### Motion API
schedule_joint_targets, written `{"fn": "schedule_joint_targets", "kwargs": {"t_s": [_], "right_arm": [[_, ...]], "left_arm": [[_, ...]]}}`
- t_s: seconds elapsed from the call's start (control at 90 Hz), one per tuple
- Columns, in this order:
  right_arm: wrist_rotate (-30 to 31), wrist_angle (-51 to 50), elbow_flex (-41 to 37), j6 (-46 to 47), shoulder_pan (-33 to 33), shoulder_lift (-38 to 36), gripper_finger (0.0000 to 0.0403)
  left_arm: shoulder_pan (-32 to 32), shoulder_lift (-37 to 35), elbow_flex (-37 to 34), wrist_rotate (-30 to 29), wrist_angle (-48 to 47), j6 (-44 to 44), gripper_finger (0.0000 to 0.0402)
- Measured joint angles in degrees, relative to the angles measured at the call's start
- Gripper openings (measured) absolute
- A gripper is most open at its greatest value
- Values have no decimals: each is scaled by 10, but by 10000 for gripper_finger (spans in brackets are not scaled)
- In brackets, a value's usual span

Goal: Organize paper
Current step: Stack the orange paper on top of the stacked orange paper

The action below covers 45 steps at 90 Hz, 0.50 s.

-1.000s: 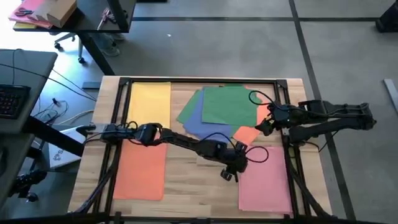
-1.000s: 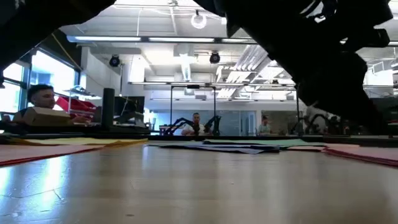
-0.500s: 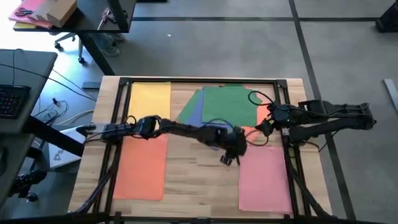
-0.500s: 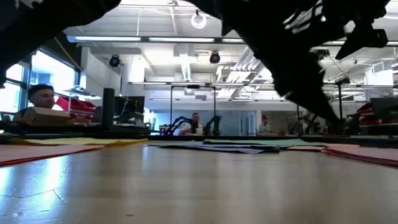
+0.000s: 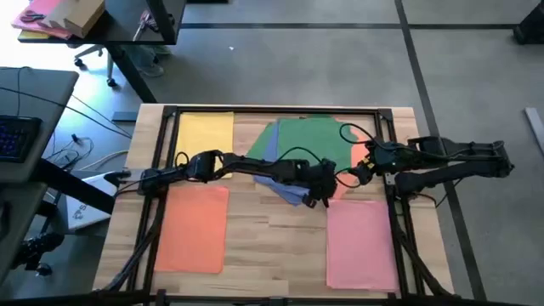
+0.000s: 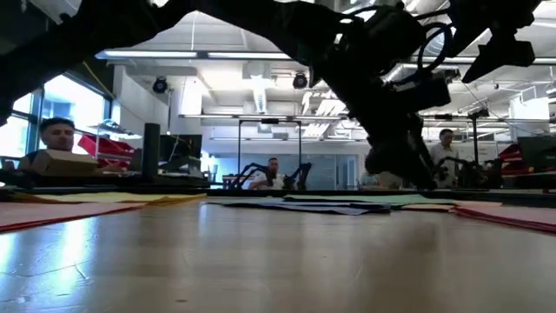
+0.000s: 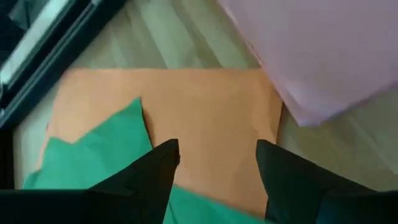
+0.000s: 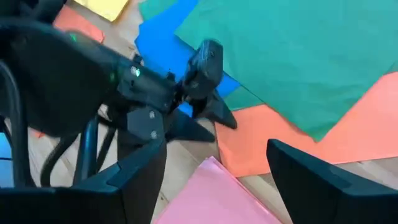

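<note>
Both fingers [image 7: 155, 174] of the left gripper [image 7: 217, 168] spread (nothing held) over orange paper [image 7: 205, 118].

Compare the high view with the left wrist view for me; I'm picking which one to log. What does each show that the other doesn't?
Only the high view shows the sorted yellow sheet, the big orange sheet, the blue sheet and the right end effector waiting at the table's right edge.

Only the left wrist view shows the left end effector open, fingers straddling the small orange sheet.

Both show that orange sheet, the green sheet overlapping it, and the pink sheet beside it.
</note>
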Motion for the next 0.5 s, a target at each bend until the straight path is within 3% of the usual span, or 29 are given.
{"fn": "schedule_joint_targets", "kwargs": {"t_s": [0.5], "right_arm": [[61, -7, 0, 0, -2, -8, 264]], "left_arm": [[-17, 20, 0, -21, -5, 11, 209]]}}
